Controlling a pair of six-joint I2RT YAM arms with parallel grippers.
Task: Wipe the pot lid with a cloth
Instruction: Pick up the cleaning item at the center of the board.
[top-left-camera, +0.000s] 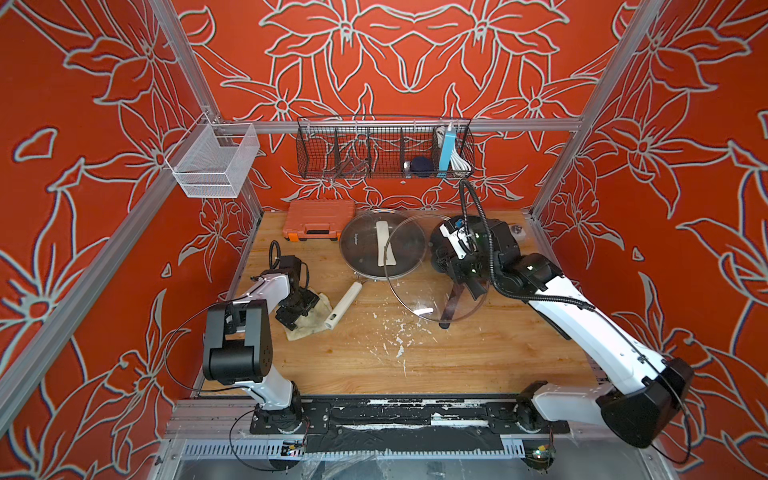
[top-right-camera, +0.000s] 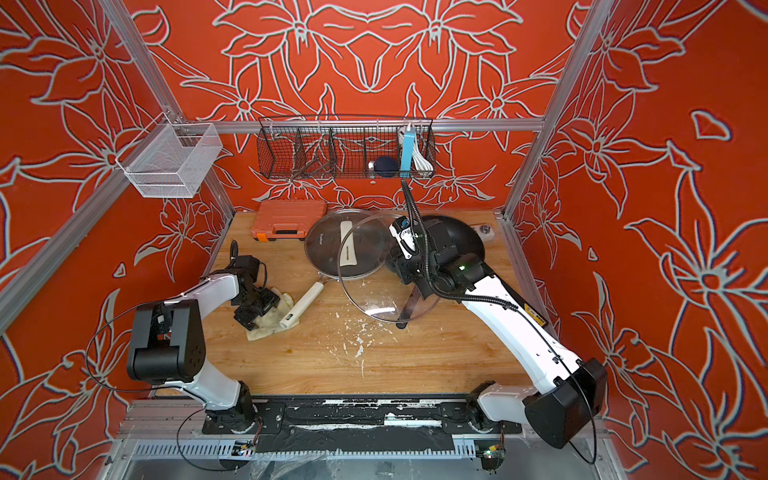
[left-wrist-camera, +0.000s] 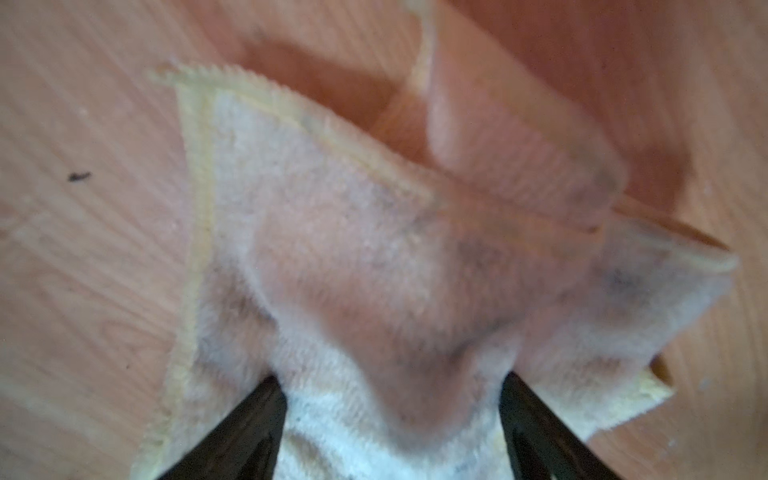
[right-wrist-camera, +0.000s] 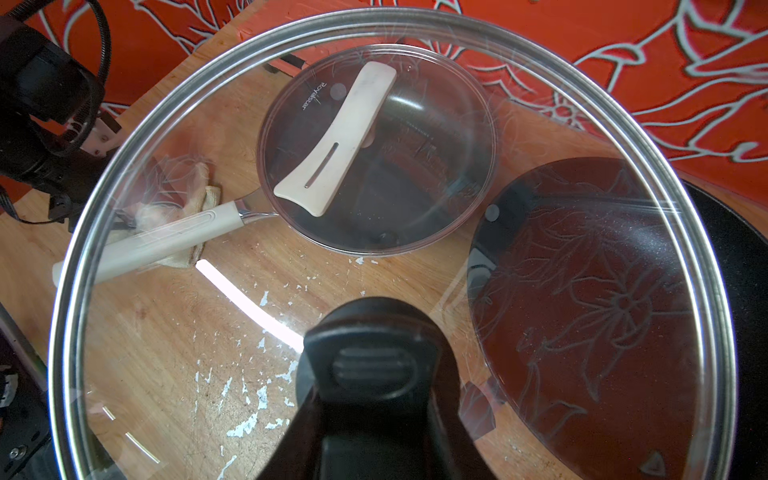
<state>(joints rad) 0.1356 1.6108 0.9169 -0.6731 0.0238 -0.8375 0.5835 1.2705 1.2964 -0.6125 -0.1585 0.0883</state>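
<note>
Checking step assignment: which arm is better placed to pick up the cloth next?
Left. The left gripper is open directly over the cloth, with its jaws straddling a fold. The right gripper is occupied, closed on the handle of the glass lid.

Red floral walls (top-left-camera: 83, 249), alu frame (top-left-camera: 519, 124), wood tabletop (top-left-camera: 457, 365) w/ white flecks.

Right gripper (right-wrist-camera: 370, 419) holds the pot lid (right-wrist-camera: 386, 249) by its black knob (right-wrist-camera: 370, 365).

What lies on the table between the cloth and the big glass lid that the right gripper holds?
The pan's cream handle, then bare table up to the glass lid, seen in both top views.
</note>
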